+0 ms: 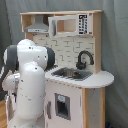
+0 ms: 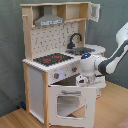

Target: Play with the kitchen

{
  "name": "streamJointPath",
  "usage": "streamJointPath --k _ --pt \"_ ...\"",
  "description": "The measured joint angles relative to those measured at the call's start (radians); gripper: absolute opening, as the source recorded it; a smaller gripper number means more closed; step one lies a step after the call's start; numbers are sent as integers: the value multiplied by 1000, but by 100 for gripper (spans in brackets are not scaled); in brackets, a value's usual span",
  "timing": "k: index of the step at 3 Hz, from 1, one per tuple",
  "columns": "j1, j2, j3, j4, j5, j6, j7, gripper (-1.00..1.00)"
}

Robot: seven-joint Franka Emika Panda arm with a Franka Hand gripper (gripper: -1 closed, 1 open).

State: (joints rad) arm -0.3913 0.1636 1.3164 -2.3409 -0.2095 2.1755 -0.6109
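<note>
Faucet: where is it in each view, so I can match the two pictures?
First exterior view: the faucet stands right of centre, behind the sink.
Second exterior view: the faucet sits just above centre, right of the stovetop.
Shared landmark: the range hood at the kitchen's top.
</note>
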Motion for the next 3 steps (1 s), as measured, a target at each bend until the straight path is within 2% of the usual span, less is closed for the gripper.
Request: streamJointPath --k 3 --pt "154 7 3 0 0 3 270 -100"
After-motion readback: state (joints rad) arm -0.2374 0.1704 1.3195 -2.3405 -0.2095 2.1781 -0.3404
